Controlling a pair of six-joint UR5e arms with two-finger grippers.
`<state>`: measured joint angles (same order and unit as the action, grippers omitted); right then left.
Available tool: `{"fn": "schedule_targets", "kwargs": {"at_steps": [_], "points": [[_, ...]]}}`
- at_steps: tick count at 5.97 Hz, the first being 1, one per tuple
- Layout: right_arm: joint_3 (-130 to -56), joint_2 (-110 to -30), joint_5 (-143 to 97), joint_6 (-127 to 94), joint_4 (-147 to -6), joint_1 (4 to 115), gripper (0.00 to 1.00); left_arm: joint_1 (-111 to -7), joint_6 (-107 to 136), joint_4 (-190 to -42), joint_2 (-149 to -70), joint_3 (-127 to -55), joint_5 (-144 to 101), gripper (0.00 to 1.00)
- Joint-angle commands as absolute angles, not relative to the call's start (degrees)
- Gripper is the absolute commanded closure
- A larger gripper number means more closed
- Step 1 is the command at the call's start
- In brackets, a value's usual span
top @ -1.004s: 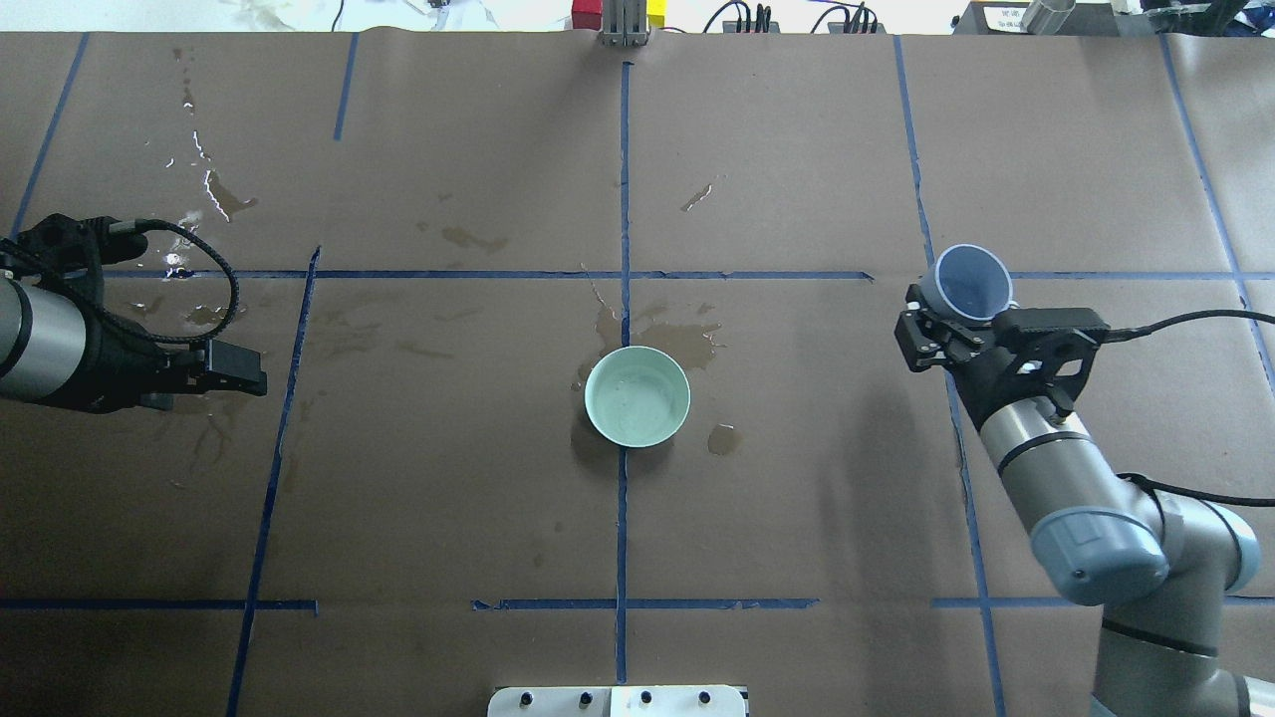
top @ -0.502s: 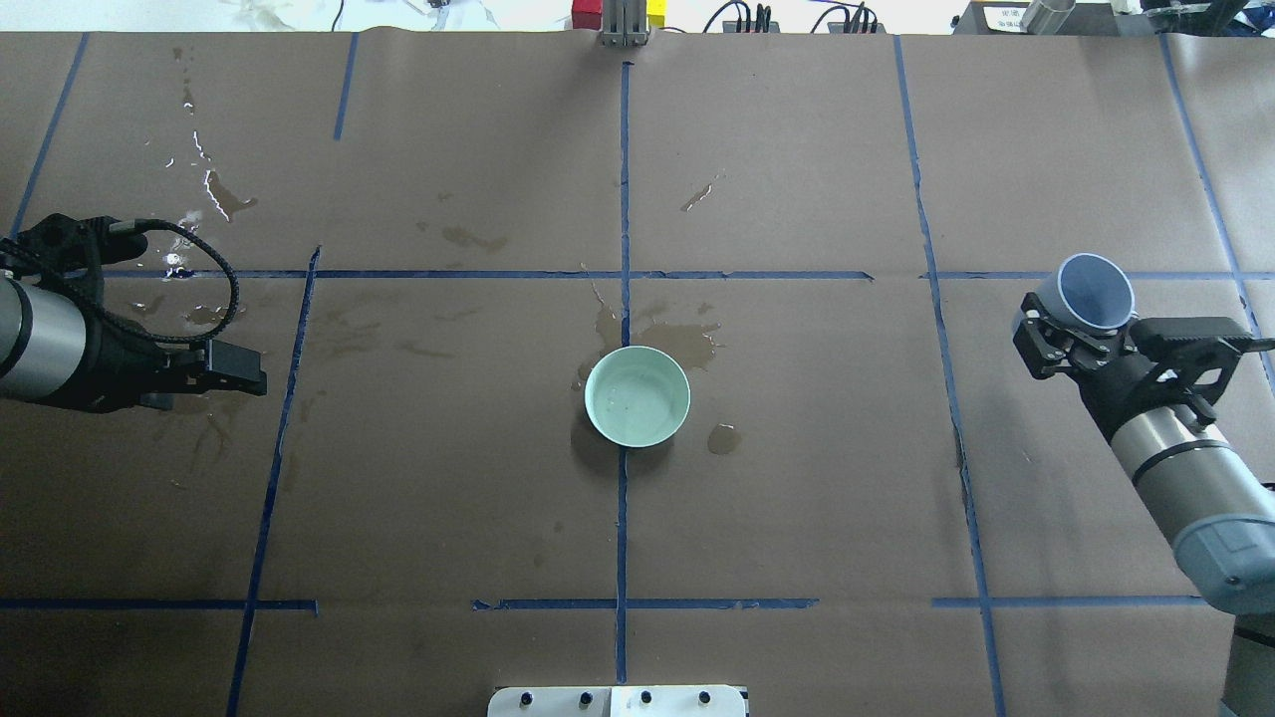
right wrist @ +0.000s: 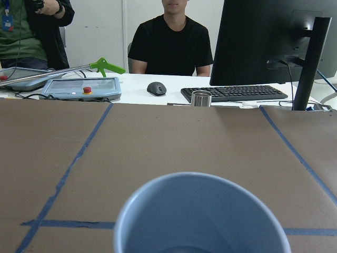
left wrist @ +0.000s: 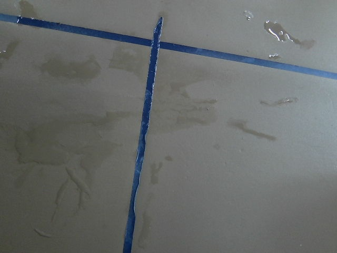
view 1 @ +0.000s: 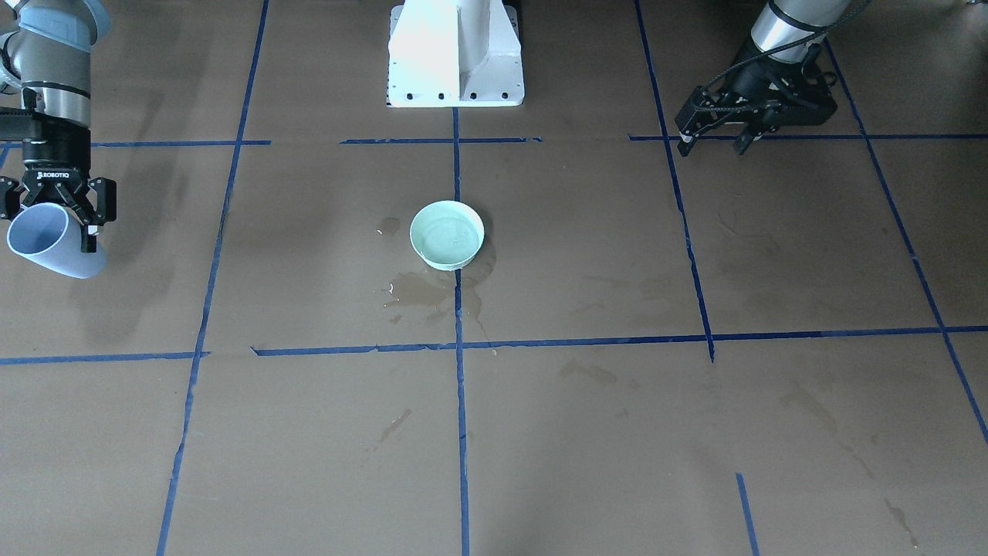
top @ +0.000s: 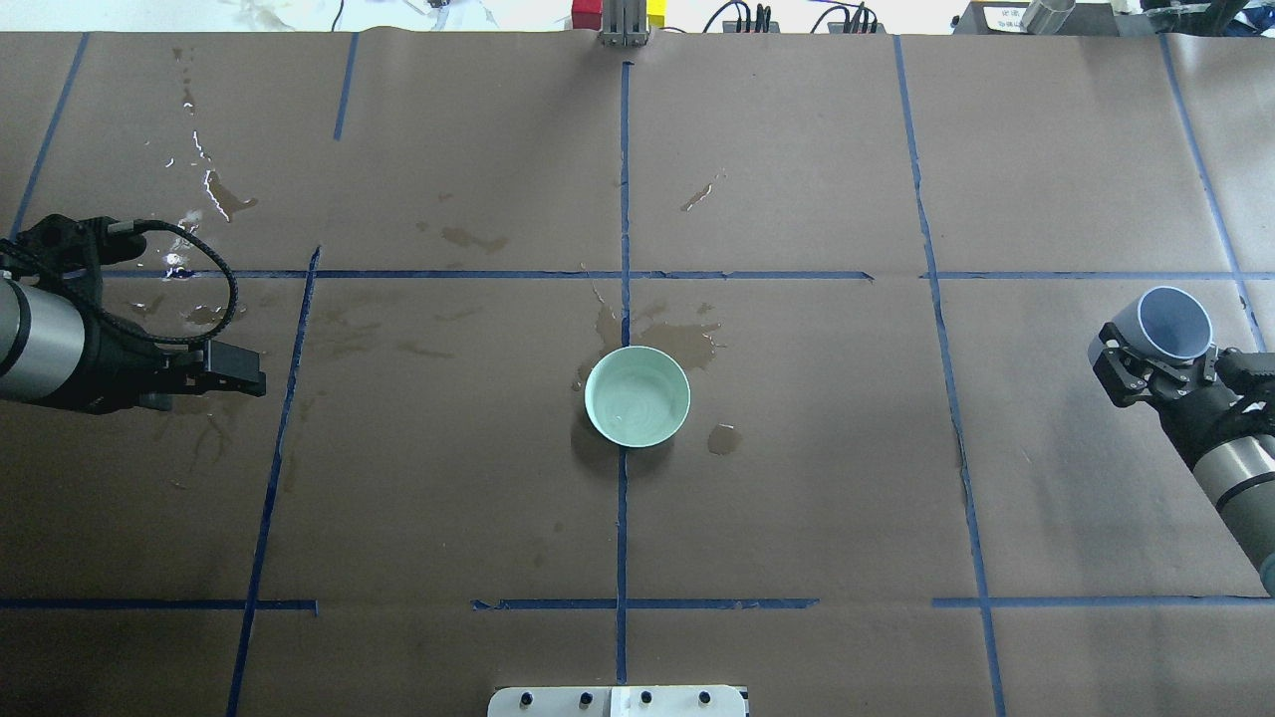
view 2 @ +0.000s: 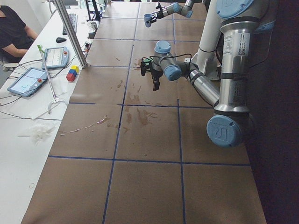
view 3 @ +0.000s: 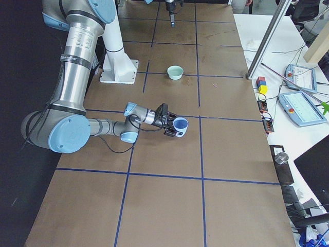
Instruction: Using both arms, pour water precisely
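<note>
A mint-green bowl (top: 637,395) stands at the table's centre, also in the front-facing view (view 1: 447,234), with rippled clear water (top: 642,403) in it. My right gripper (top: 1158,351) is shut on a pale blue cup (top: 1175,324) at the table's right edge, held above the surface and tilted with its mouth away from the robot. The cup shows at the bottom of the right wrist view (right wrist: 200,216). My left gripper (top: 244,370) hangs open and empty over the table's left side, far from the bowl, and shows in the front-facing view (view 1: 712,143).
Wet patches (top: 687,344) lie behind the bowl, with a small puddle (top: 723,438) to its right. Shiny droplets (top: 211,187) lie at the far left. Blue tape lines (top: 625,199) grid the brown table cover. The white pedestal (view 1: 455,50) stands at the near edge.
My right arm has carried the cup to the right, away from the bowl towards the table's right edge. The left arm has not moved.
</note>
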<state>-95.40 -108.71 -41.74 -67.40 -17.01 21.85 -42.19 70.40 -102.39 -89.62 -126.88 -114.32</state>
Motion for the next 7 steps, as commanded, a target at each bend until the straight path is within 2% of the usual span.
{"fn": "schedule_targets", "kwargs": {"at_steps": [1, 4, 7], "points": [[-92.5, -108.5, -41.7, -68.0, -16.1, 21.4, 0.98, -42.2, 70.4, -102.4, -89.6, -127.0, -114.3, 0.0], [-91.4, -108.4, -41.8, -68.1, -16.1, 20.6, 0.95, -42.3, 70.4, -102.4, -90.1, -127.1, -114.3, 0.0], [-90.9, -108.5, -41.9, -68.1, -16.1, 19.4, 0.79, -42.3, 70.4, -102.4, -90.1, -127.1, -114.3, 0.0]]}}
